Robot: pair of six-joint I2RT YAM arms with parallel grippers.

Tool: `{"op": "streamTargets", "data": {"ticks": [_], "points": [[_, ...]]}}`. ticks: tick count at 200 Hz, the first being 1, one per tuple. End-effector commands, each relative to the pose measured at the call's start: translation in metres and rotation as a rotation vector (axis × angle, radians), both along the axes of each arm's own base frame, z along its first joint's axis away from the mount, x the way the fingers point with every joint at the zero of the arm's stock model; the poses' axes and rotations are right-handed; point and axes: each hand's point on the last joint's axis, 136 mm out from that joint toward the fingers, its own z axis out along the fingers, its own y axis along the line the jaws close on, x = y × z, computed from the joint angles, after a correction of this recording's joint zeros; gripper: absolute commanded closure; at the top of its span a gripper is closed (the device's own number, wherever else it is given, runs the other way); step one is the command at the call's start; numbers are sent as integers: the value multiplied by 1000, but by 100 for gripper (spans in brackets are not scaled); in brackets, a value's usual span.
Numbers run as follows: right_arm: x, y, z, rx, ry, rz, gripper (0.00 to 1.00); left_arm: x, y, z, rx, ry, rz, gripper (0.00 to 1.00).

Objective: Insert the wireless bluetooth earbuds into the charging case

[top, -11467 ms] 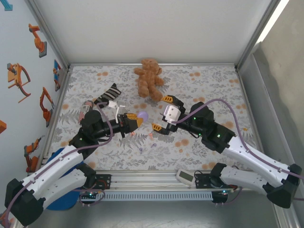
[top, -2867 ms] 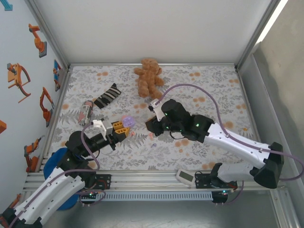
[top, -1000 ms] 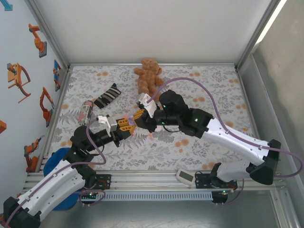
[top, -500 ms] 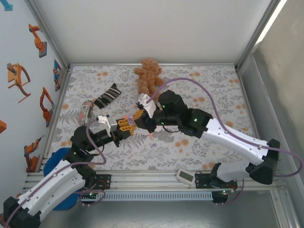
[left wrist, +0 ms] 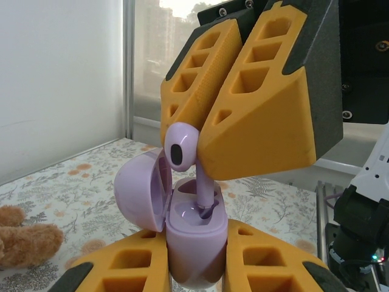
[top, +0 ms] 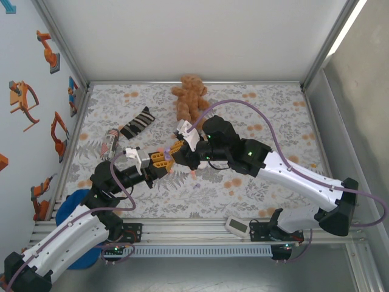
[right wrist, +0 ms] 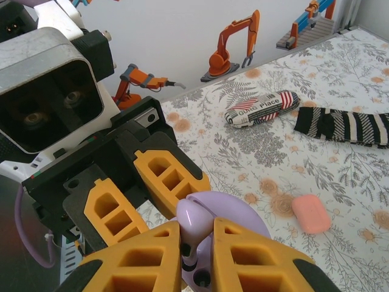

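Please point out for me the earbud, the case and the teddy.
earbud (left wrist: 181,146), left wrist view, on its rounded head.
case (left wrist: 193,246), left wrist view, on the front of its lower shell.
teddy (top: 189,104), top external view, on its belly.

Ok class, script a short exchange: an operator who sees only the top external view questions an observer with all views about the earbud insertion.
Operator: Is the lid open?
Observer: Yes; the lilac rounded plastic charging case, clamped in the left gripper, has its lid hinged open.
Operator: Is the bud seated?
Observer: No; the lilac plastic earbud, pinched by the right gripper, has its stem in the case, head above the rim.
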Motion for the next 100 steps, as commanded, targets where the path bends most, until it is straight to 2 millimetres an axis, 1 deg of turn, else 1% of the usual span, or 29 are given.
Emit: {"op": "streamTargets", "data": {"ticks": [1,53,80,100], "points": [[-7,4,-7,-7,20,35,84,-5,0,22,-47,-48,-17,100],[-9,7,-7,8,34,48,84,-5,0,23,-47,-49,-17,100],[-5,2,-12,-21,29,19,83,-5,0,22,-46,-48,-17,100],[-5,0,-11,-21,22,13,83,-5,0,22,-45,-50,-15,100]]}}
